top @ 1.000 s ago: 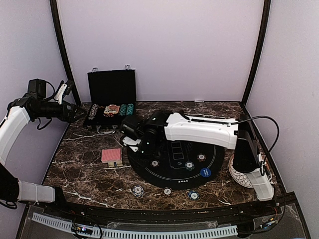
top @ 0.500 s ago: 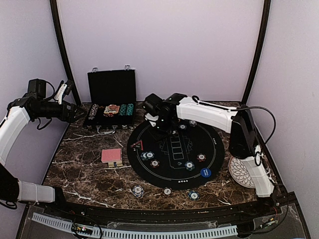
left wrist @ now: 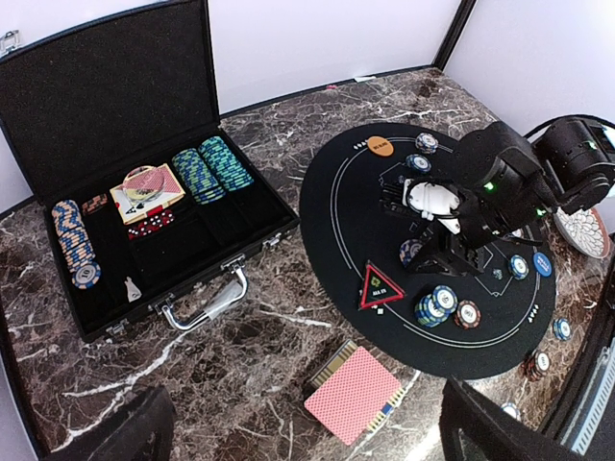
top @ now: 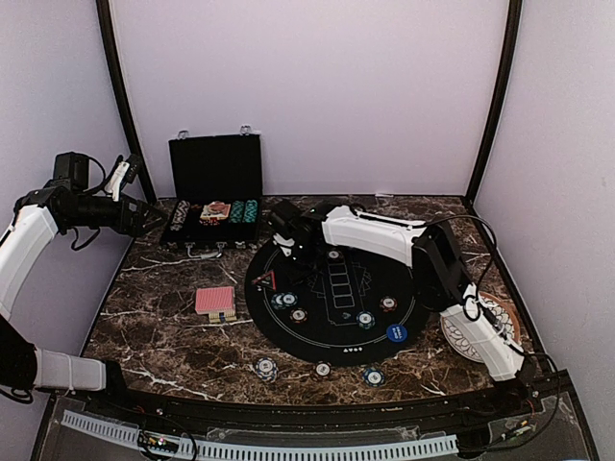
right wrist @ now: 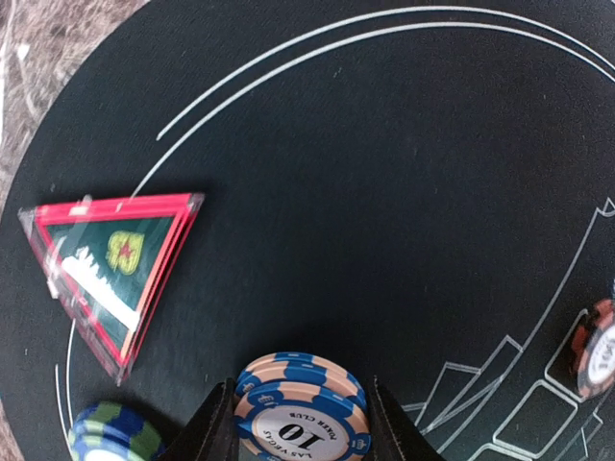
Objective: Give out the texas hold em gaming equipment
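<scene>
Two arms in view. The right gripper (right wrist: 303,423) has its jaws clamped on a small stack of peach-and-blue poker chips (right wrist: 300,396), over the round black mat (right wrist: 404,173) and just beside the red triangle token (right wrist: 110,274). Left gripper (top: 147,219) — jaws wide apart, empty, raised at the table (top: 154,331) left edge. Red-backed cards (top: 215,302) lie left of the mat.

- Dark marble table (top: 154,327), brown with pale veins.
- Far left: open black case (top: 215,168), lid up.
- Middle: round black mat (top: 332,341).
- Left of mat: red-backed card deck (top: 215,302).
- Near edge, just off the mat: three poker chips (top: 265,367).
- Right: patterned white plate (top: 459,338).
</scene>
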